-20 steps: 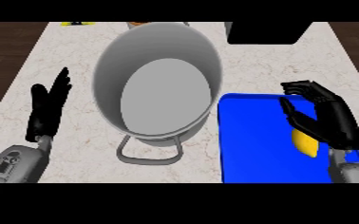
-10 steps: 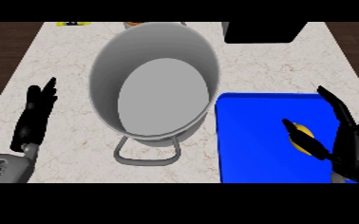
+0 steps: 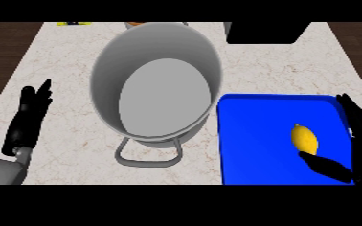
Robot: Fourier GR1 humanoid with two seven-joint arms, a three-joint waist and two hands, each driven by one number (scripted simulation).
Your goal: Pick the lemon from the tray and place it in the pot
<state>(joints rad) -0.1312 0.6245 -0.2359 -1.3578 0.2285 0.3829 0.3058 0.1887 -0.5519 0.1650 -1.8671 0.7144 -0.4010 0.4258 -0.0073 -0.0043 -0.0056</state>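
lemon (image 3: pixel 305 139): now uncovered on blue tray (image 3: pixel 254 139); not yet gripped
right hand (image 3: pixel 326 166): drawn back to the edge, open round lemon, holding nothing
left hand (image 3: pixel 27 119): open, resting
pot (image 3: pixel 159 84): empty

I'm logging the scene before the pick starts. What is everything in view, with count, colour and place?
pot: one, grey, centre of the counter, open top, nothing inside, a loop handle toward the near edge
tray: one, blue, right of the pot on the counter
lemon: one, yellow, lying on the right part of the tray
black box: one, at the far edge, right of centre
small yellow item: one, far left edge, too cut off to identify
counter: one, pale marbled top
left robot hand: one, black, left edge, open, resting with fingers up
right robot hand: one, black, right edge, open around the lemon, not gripping it
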